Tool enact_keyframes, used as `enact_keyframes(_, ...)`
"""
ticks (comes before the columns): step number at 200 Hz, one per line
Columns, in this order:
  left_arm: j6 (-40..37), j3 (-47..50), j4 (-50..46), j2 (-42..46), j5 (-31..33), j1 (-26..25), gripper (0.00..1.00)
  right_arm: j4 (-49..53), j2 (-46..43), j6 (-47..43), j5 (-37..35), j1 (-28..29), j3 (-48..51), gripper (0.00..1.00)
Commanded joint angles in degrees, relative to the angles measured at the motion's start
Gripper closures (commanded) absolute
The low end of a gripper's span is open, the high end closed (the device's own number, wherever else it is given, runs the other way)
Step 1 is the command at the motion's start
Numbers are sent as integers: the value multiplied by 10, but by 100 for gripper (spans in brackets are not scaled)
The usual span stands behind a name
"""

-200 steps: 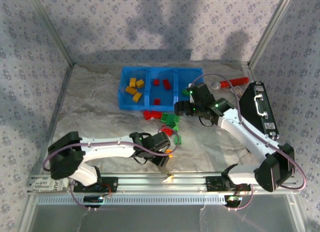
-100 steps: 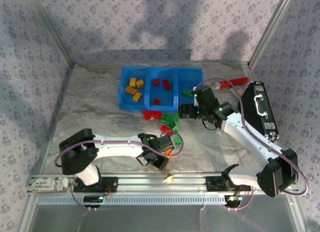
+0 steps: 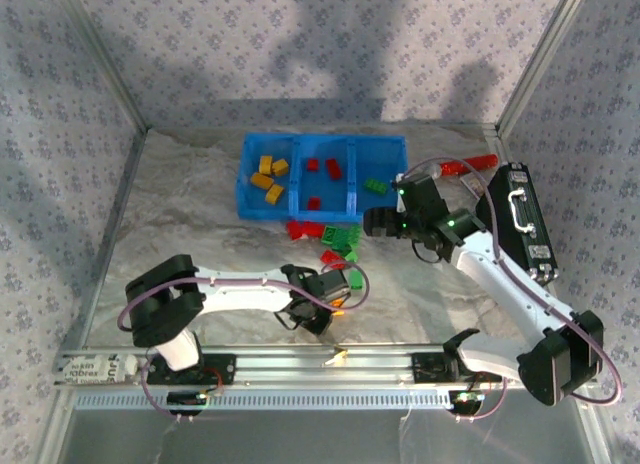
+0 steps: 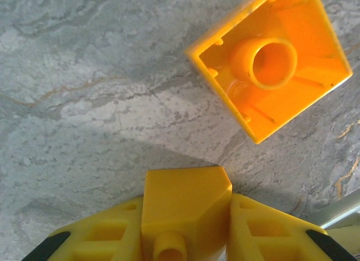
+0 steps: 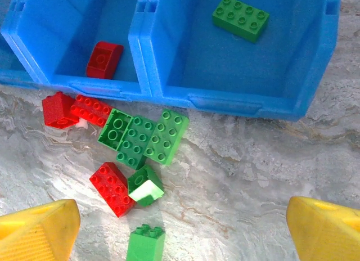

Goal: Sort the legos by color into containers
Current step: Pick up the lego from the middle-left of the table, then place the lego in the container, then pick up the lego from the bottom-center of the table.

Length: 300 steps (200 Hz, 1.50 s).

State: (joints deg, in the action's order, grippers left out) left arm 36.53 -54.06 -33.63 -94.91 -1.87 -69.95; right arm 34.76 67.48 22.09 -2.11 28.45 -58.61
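left gripper (image 4: 185, 241) closing on yellow brick (image 4: 185, 199) | right gripper (image 5: 183, 230) spread wide above loose bricks (image 5: 143, 138) | green brick (image 5: 241, 18) lies in blue tray (image 5: 247, 103), right compartment

one blue tray (image 5: 225, 100) with three compartments (image 5: 225, 58), six red legos (image 5: 104, 59), six green legos (image 5: 240, 18), six yellow legos (image 4: 270, 61).

Top external looks down from above the near edge over the whole worktop (image 3: 190, 224). Left wrist faces the worktop very close; right wrist, higher, shares the blue tray (image 5: 225, 100) with top external.
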Motion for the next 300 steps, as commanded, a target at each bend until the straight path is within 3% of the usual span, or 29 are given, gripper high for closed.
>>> enact_keyframes(1, -12, 7, 0, 21, -4, 22, 70, 0, -12, 8, 3, -6, 11, 3)
enact_keyframes(46, -52, 4, -31, 116, 1, 113, 71, 0, -20, 8, 6, -10, 13, 3)
enact_keyframes(71, -81, -30, -73, 171, 23, 210, 72, 0, -24, 7, 7, -11, 13, 3)
enact_keyframes(88, -97, -75, -93, 193, 36, 308, 72, 0, -27, 8, 9, -12, 15, 4)
enact_keyframes(107, -103, -135, -85, 182, 40, 401, 72, 0, -31, 13, 15, -11, 22, 3)
enact_keyframes(133, -117, -253, -70, 94, 44, 459, 72, -22, -33, 24, 28, -8, 35, 3)
enact_keyframes(162, -138, -411, -103, -36, 42, 486, 70, -12, -31, 23, 32, 3, 33, 3)
enact_keyframes(166, -140, -434, -114, -54, 45, 489, 61, -9, -31, 23, 31, 4, 32, 2)
enact_keyframes(176, -134, -492, -160, -92, 75, 494, 26, -6, -34, 22, 28, 7, 34, 1)
enact_keyframes(194, -141, -559, -209, -105, 102, 485, 18, -6, -46, 22, 25, 11, 43, 1)
enact_keyframes(209, -146, -510, -162, -48, 112, 465, 14, 9, -55, 20, 27, 13, 53, 1)
enact_keyframes(257, -129, -256, 17, 153, 84, 419, 15, 18, -16, -5, 39, 37, 78, 2)
enact_keyframes(300, -118, -112, 47, 233, 76, 358, 17, 42, 58, -17, 20, 95, 76, 5)
